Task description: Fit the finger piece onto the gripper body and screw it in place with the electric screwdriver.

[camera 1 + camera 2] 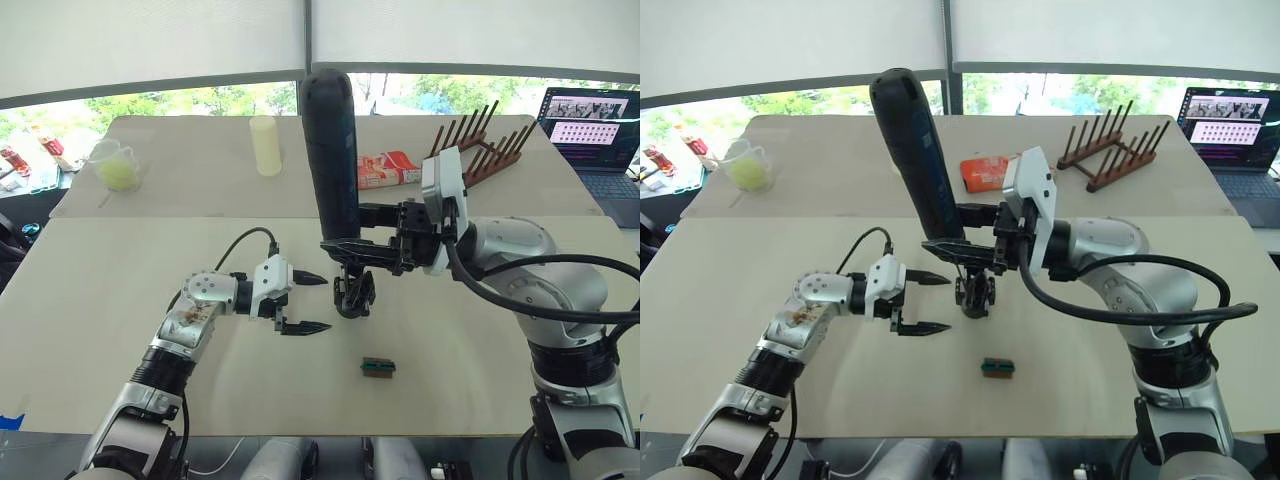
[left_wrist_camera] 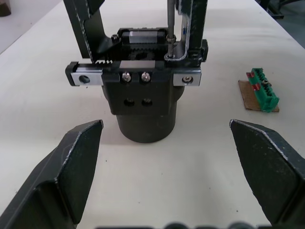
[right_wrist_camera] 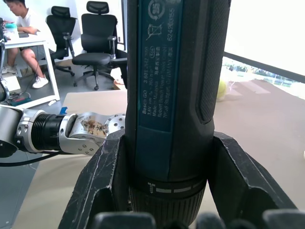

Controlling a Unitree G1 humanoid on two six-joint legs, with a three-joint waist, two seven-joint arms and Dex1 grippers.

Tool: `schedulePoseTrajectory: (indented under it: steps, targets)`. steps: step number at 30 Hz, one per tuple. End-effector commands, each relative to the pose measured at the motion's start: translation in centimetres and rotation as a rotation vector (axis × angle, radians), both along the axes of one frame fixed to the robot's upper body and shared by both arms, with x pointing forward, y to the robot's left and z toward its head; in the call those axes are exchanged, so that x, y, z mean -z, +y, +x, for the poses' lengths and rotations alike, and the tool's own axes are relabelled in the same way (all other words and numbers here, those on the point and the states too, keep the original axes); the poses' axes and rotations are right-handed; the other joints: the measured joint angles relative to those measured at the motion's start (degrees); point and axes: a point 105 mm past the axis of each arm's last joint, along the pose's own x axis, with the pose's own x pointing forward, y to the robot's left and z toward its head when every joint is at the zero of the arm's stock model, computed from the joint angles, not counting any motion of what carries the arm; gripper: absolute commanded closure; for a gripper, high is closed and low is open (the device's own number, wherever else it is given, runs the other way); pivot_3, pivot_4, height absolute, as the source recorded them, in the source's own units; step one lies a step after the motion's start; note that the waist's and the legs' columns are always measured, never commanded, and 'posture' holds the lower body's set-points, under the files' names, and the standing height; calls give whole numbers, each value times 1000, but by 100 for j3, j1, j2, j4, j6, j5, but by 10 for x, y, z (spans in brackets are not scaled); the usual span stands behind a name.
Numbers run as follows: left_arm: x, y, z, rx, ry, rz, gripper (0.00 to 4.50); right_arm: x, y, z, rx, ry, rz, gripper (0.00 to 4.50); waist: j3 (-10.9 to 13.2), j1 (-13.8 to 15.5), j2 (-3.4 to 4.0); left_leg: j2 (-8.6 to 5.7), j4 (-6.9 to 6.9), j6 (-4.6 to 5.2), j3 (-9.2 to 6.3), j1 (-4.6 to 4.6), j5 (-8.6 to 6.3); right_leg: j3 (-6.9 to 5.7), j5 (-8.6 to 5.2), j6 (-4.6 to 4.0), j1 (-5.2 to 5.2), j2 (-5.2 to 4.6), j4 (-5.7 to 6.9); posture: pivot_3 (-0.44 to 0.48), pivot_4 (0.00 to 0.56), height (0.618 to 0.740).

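Your work surface is a pale beige table (image 1: 120,290) set in front of a window with green trees outside, and a second table butts against its far edge. On that far table you have a translucent cup holding something yellow-green (image 1: 118,166), a pale yellow cylinder (image 1: 265,145), an orange-and-white packet (image 1: 385,169), a dark wooden peg rack (image 1: 478,148), and a laptop (image 1: 598,135) at the far right corner.

Your right hand (image 1: 958,250) is clamped around the electric screwdriver (image 1: 915,150), gripping it low on the barrel, with a finger (image 3: 102,176) on each side of the barrel. The screwdriver stands nearly upright with its rounded end high and its thin metal bit pointing down onto the top of the gripper body (image 2: 143,95). From the left wrist view you can see the bit meeting the top of the body just beside a dark upright piece on its right-hand end; whether that is the finger piece you cannot tell.

The gripper body stands on the near table around its middle, directly under the screwdriver. Your left hand (image 1: 305,302) sits just beside it on the robot's left, fingers spread wide and empty, with the body facing the gap between them but not touched.

A small green-and-brown block (image 1: 378,367) lies flat on the table nearer to you, well apart from both hands.
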Motion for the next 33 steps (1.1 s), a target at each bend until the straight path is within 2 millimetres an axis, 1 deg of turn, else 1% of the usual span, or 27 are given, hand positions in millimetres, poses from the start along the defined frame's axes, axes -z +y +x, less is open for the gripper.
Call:
schedulePoseTrajectory:
  steps: [1, 16, 22, 33]
  targets:
    - [-6, -4, 1, 12, -35, -7, 0, -15, -2, -7, -12, -76, 35, 2586, 0, 1, 0, 0, 0, 0, 0, 0, 0, 0, 0, 0, 0, -1, 0, 0, 150, 740]
    - [-6, -5, 3, 9, -37, -9, 0, -17, -1, -6, -15, -79, 40, 2586, 0, 0, 0, 0, 0, 0, 0, 0, 0, 0, 0, 0, 0, 0, 0, 0, 150, 740]
    - [-7, -6, 3, 9, -38, -12, 0, -12, -4, -6, -8, -79, 28, 2586, 0, 1, 0, 0, 0, 0, 0, 0, 0, 0, 0, 0, 0, -1, 0, 0, 150, 740]
    - [-7, -7, 4, 11, -40, -16, 0, -18, -3, -7, -14, -94, 32, 2586, 0, 2, 0, 0, 1, 0, 0, 0, 0, 0, 0, 0, 0, -1, 1, 0, 150, 740]
